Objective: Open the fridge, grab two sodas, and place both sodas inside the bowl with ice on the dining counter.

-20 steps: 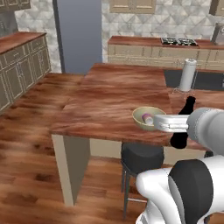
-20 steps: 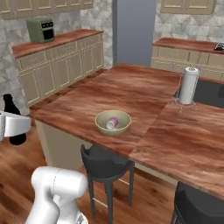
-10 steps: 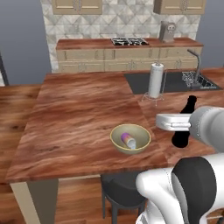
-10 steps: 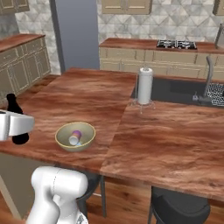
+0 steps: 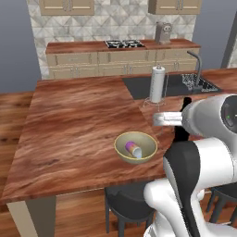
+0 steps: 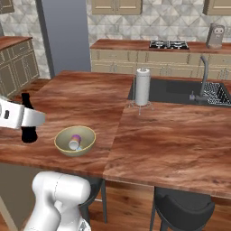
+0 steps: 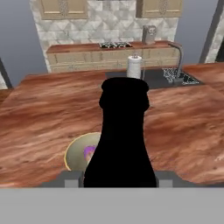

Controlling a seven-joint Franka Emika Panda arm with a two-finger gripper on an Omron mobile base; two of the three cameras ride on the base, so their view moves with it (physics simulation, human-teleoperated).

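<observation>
Left to right in the right base view: the gripper (image 6: 28, 122) sits at the near left edge of the dining counter (image 6: 171, 135), clamped on the dark bottle (image 6: 28, 119) — upright, neck up, body partly hidden behind the white hand. Just beside it, toward the counter's middle, the bowl (image 6: 75, 140) rests on the wood top with the purple-and-pale can (image 6: 75, 142) lying on its side inside. Bottle and bowl are near each other but apart. Further right, a paper towel roll (image 6: 142, 87) stands on its holder at the edge of the inset sink (image 6: 180, 91) — the faucet (image 6: 204, 76) beyond. In the hand view the bottle (image 7: 123, 135) stands upright between the fingers, the bowl (image 7: 81, 153) behind it.
</observation>
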